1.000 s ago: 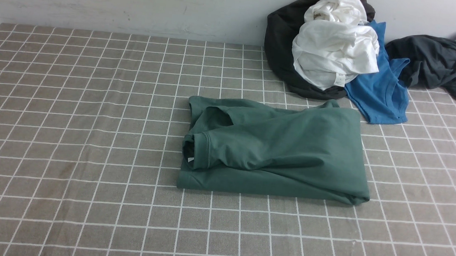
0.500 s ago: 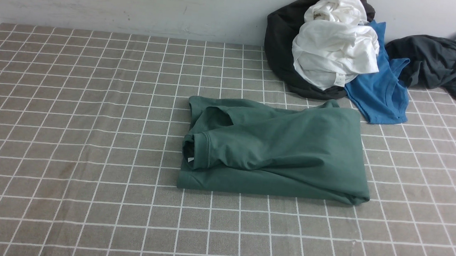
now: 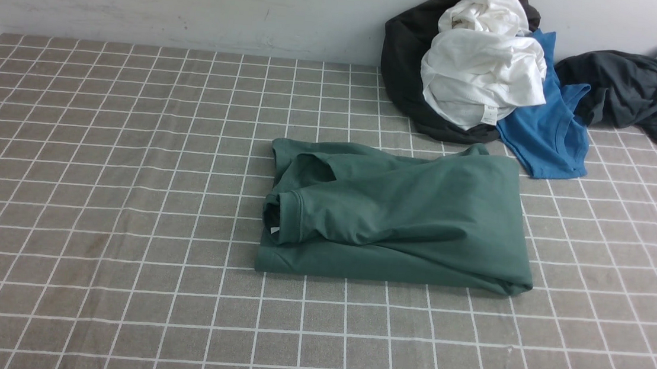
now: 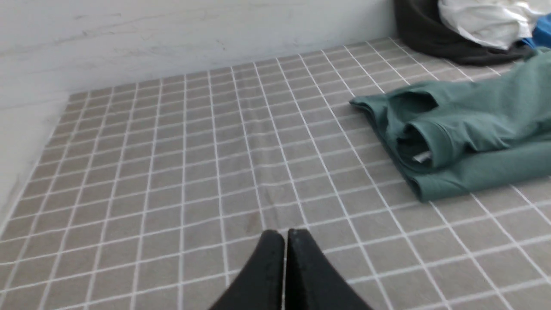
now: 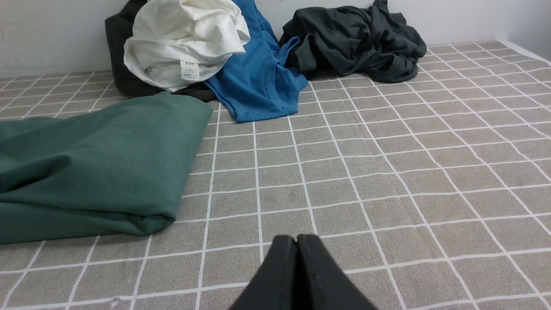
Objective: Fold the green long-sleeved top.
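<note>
**Green top lies folded, both arms drawn back**

The green long-sleeved top (image 3: 397, 214) rests mid-table as a compact rectangle, doubled over with its collar and a turned cuff showing at its left end. The fold looks essentially done; what remains, if anything, is a tidy-up of the loose bulge along the upper layer and the slightly ragged far edge.

The left tool (image 4: 284, 258) is clenched, fingertips pressed together and holding nothing, hovering above bare table (image 3: 93, 217) well to the left of the garment. The right tool (image 5: 297, 262) is likewise clenched and empty, off the garment's right end. Neither arm shows in the front view.

Any further smoothing would call for a tool to open, come in low and press or pinch the top layer near the collar end. From these angles I cannot tell whether the sleeves are tucked evenly inside.

Open room is generous to the left and front. The far right is crowded: the blue shirt (image 3: 547, 132) lies just beside the top's far right corner, with the white garment (image 3: 481, 73) and dark clothes (image 3: 640, 87) heaped against the wall.
</note>
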Available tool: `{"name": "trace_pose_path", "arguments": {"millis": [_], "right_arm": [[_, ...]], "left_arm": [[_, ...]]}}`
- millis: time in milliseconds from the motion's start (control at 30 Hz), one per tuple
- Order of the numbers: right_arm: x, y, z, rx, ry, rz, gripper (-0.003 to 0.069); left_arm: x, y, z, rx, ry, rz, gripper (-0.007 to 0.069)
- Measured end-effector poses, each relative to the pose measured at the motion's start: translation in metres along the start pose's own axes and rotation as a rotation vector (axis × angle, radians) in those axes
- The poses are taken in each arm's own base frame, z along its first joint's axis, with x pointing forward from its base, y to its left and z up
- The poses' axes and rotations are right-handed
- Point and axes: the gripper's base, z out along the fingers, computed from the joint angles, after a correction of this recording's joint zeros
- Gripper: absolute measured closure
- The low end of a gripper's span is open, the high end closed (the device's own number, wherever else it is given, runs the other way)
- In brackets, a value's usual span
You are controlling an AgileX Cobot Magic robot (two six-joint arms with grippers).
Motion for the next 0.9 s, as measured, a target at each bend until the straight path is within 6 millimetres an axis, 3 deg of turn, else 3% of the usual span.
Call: {"name": "trace_pose_path", "arguments": {"millis": [67, 167, 367, 900], "right_arm": [[0.000, 0.000, 0.000, 0.000, 0.000, 0.000, 0.0673], [0.000, 0.000, 0.000, 0.000, 0.000, 0.000, 0.0673], [0.000, 0.000, 0.000, 0.000, 0.000, 0.000, 0.0673], [0.000, 0.000, 0.000, 0.001, 0.000, 0.000, 0.0673]], "left_arm": [[0.008, 0.004, 0.008, -0.056, -0.023, 0.011, 0.0632], [0.036, 0.012, 0.027, -0.174, -0.046, 0.000, 0.0632], [0.072, 0.014, 0.041, -0.220, 0.011, -0.138, 0.0632], [0.083, 0.013, 0.042, -0.204, 0.081, -0.131, 0.0631]]}}
